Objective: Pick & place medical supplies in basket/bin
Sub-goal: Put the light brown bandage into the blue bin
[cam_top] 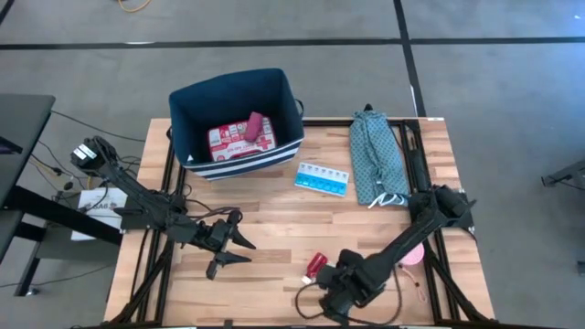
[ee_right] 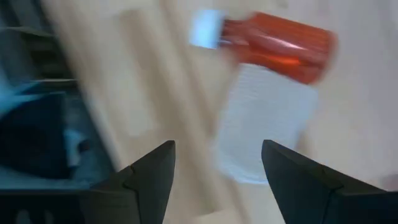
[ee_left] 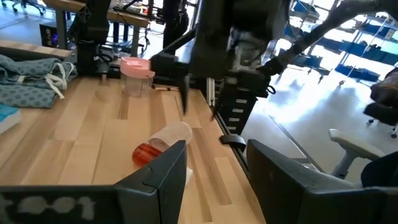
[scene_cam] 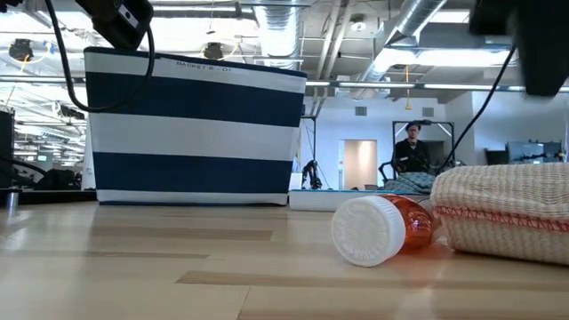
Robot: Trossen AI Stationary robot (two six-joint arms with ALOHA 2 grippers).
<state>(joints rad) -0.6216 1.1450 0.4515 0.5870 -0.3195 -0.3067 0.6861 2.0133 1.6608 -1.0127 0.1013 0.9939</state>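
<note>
The left gripper (cam_top: pixel 230 245) hovered over the near-left part of the wooden table (cam_top: pixel 274 215), its fingers spread apart and holding nothing. Beyond it, at the far-left edge of the table, stood the navy bin (cam_top: pixel 236 123) with white stripes around its base. Inside lay the red-and-white first-aid case (cam_top: pixel 239 140) with a magenta block (cam_top: pixel 253 125) resting on it. In the low view a line of small print ran along the bin's top band, reading something like "BASKET", though the rest was too small to make out.

To the right of the bin, the light-blue pill organizer (cam_top: pixel 322 178) lay flat in the middle of the table, just beside the long teal cloth bundle (cam_top: pixel 377 155) at the far right.

Near the front edge lay the orange bottle (scene_cam: pixel 387 228) on its side, white cap toward the low camera, its label unreadable. The right gripper (cam_top: pixel 331 294) hung just beside it, fingers apart and empty. Close to the right arm sat a pink disc (cam_top: pixel 413 254).

The table was pale planks on a black frame, standing on a grey floor. The room behind had exposed ducts, bright ceiling lights, and a person (scene_cam: pixel 412 148) standing far off.
</note>
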